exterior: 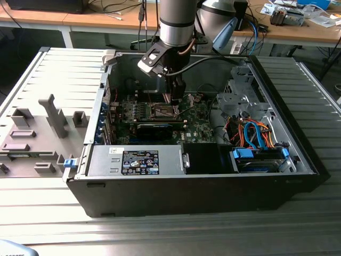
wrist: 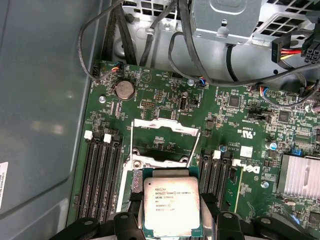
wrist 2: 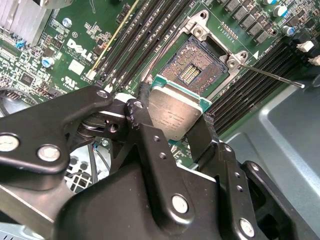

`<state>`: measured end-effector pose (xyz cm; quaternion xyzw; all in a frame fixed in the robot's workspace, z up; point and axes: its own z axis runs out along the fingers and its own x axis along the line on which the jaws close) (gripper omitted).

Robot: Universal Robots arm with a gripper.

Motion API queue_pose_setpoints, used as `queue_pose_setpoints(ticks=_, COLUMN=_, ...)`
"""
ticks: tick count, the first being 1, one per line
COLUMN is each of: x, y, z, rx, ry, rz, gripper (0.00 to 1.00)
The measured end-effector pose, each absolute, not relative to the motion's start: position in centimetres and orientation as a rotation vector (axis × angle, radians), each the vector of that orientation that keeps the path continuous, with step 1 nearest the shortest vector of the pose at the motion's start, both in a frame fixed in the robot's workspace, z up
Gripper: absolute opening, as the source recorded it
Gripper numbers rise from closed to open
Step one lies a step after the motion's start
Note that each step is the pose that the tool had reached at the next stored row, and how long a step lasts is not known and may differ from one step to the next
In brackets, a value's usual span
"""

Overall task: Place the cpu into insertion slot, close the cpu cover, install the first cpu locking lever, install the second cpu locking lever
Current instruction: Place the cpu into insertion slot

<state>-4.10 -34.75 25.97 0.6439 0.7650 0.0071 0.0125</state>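
Observation:
My gripper (wrist 2: 172,117) is shut on the cpu (wrist 2: 175,112), a flat square chip with a silver-grey top, gripped by two opposite edges between black fingers (wrist 2: 202,132). It hangs just above the near edge of the insertion slot (wrist 2: 192,70), whose contact field lies bare on the green board. In the first wrist view the cpu (wrist: 171,205) sits in the gripper (wrist: 171,212), and the cpu cover (wrist: 162,142) stands swung open on the far side of the slot. A thin metal locking lever (wrist 2: 270,75) juts free beside the slot. In the exterior view the gripper (exterior: 176,104) reaches into the case over the slot (exterior: 162,112).
Memory slots (wrist: 100,170) flank the socket on both sides. A heatsink (wrist: 300,177) and a coin battery (wrist: 124,89) sit on the board. Cables (wrist: 200,70) and a drive cage (exterior: 242,98) lie close by. The case wall (wrist: 40,125) rises along one side.

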Motion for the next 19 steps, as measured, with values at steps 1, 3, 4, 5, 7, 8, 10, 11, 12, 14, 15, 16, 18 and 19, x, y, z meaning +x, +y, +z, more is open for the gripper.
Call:
queue_pose_setpoints(ticks=1, x=-4.1, y=-34.75, z=25.96, rx=2.009, ry=2.383, rz=0.022, gripper=0.55)
queue_pose_setpoints(ticks=3, x=-4.1, y=-34.75, z=25.95, rx=2.011, ry=2.381, rz=0.022, gripper=0.55)
queue_pose_setpoints(ticks=4, x=-4.1, y=-34.75, z=25.94, rx=2.013, ry=2.379, rz=0.022, gripper=0.55)
queue_pose_setpoints(ticks=5, x=-4.1, y=-34.75, z=25.93, rx=2.014, ry=2.378, rz=0.022, gripper=0.55)
queue_pose_setpoints(ticks=7, x=-4.1, y=-34.75, z=25.91, rx=2.018, ry=2.375, rz=0.022, gripper=0.55)
queue_pose_setpoints(ticks=8, x=-4.1, y=-34.75, z=25.9, rx=2.02, ry=2.373, rz=0.022, gripper=0.55)
queue_pose_setpoints(ticks=10, x=-4.1, y=-34.75, z=25.82, rx=2.033, ry=2.362, rz=0.022, gripper=0.55)
queue_pose_setpoints(ticks=11, x=-4.1, y=-34.75, z=25.8, rx=2.038, ry=2.357, rz=0.022, gripper=0.55)
queue_pose_setpoints(ticks=12, x=-4.1, y=-34.75, z=25.76, rx=2.045, ry=2.351, rz=0.022, gripper=0.55)
queue_pose_setpoints(ticks=14, x=-4.1, y=-34.75, z=25.75, rx=2.048, ry=2.349, rz=0.022, gripper=0.55)
queue_pose_setpoints(ticks=15, x=-4.1, y=-34.75, z=25.74, rx=2.049, ry=2.348, rz=0.022, gripper=0.55)
queue_pose_setpoints(ticks=16, x=-4.1, y=-34.75, z=25.73, rx=2.05, ry=2.347, rz=0.022, gripper=0.55)
queue_pose_setpoints(ticks=18, x=-4.1, y=-34.75, z=25.72, rx=2.053, ry=2.344, rz=0.021, gripper=0.55)
queue_pose_setpoints(ticks=19, x=-4.1, y=-34.75, z=25.71, rx=2.054, ry=2.343, rz=0.022, gripper=0.55)
